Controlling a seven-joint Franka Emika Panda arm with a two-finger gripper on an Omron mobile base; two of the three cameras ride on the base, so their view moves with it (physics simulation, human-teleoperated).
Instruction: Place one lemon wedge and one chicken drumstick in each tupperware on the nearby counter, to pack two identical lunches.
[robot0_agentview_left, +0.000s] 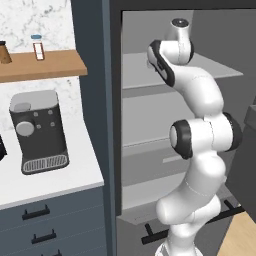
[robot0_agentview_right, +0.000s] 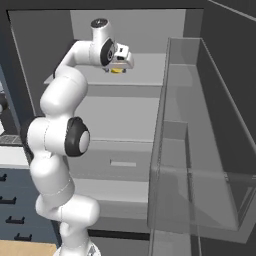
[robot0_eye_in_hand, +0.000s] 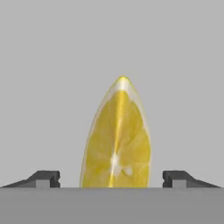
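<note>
Close up, yellow lemon wedge (robot0_eye_in_hand: 117, 140), end effector (robot0_eye_in_hand: 111, 178) jaws apart either side

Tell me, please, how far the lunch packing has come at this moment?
Nearly everything looks packed. In hand: the open gripper sits over the yellow lemon wedge on the fridge shelf, fingers apart on either side. Left: grasping it, then putting it in its tupperware on the counter.
</note>
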